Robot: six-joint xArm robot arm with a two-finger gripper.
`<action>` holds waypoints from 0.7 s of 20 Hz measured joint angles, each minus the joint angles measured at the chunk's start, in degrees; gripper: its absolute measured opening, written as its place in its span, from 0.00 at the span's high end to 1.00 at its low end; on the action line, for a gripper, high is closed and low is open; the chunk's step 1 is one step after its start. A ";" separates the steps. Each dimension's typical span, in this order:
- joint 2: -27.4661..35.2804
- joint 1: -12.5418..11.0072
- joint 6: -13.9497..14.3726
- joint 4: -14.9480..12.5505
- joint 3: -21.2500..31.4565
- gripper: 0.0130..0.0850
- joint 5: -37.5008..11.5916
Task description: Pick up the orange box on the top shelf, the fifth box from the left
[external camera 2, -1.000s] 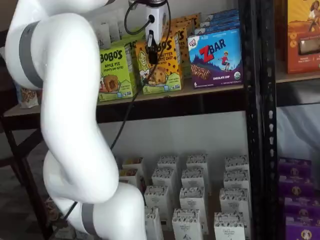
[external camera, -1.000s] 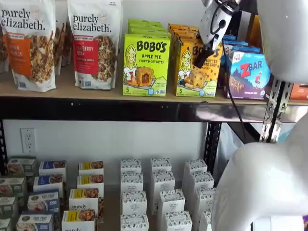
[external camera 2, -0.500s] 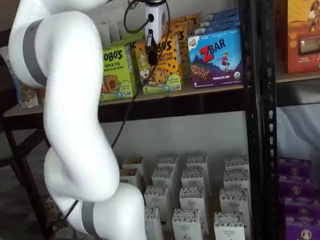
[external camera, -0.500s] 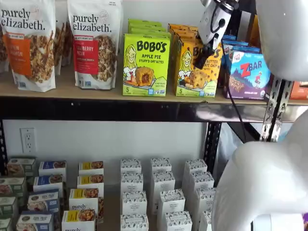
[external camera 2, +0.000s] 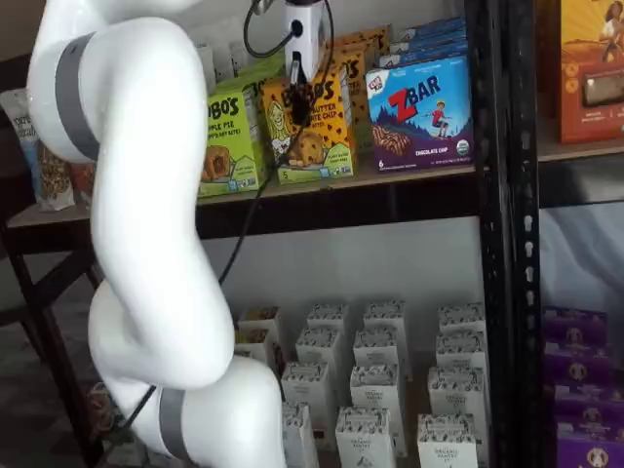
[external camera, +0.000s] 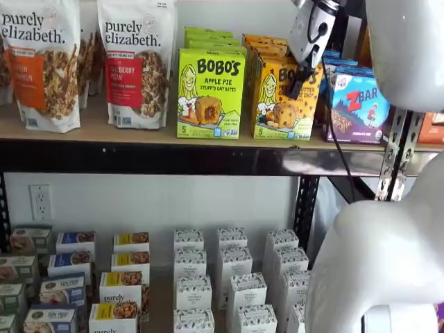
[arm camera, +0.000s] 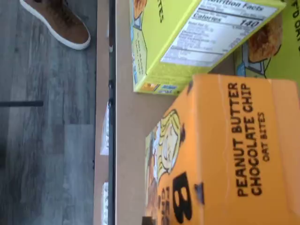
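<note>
We hang our white, black-fingered gripper (external camera: 297, 86) before the yellow-orange cardboard oat-bites box (external camera: 283, 97) to line up; its opening we cannot tell.

Looks like a shop mock-up: steel racking (external camera: 304, 208) stocked with rows of granola bags (external camera: 135, 62), snack boxes (external camera: 210, 94) and small cartons (external camera: 232, 267).

A white wall (external camera: 229, 201) with an outlet (external camera: 40, 202) backs the shelving; grey plank floor (arm camera: 47, 140) below.
</note>
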 joint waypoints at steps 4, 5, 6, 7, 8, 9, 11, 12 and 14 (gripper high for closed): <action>0.73 0.18 0.12 -1.32 -1.02 0.33 0.86; 0.99 0.19 0.14 -1.56 -1.38 0.33 1.25; 1.27 0.19 0.16 -1.72 -1.78 0.33 1.71; 1.59 0.18 0.18 -1.84 -2.26 0.33 2.31; 2.11 0.14 0.21 -2.01 -3.03 0.33 3.28; 2.44 0.12 0.24 -2.11 -3.55 0.33 3.96; 3.02 0.12 0.33 -2.29 -4.41 0.33 5.08; 3.29 0.17 0.40 -2.40 -4.81 0.33 5.61; 3.62 0.33 0.57 -2.51 -5.25 0.33 6.21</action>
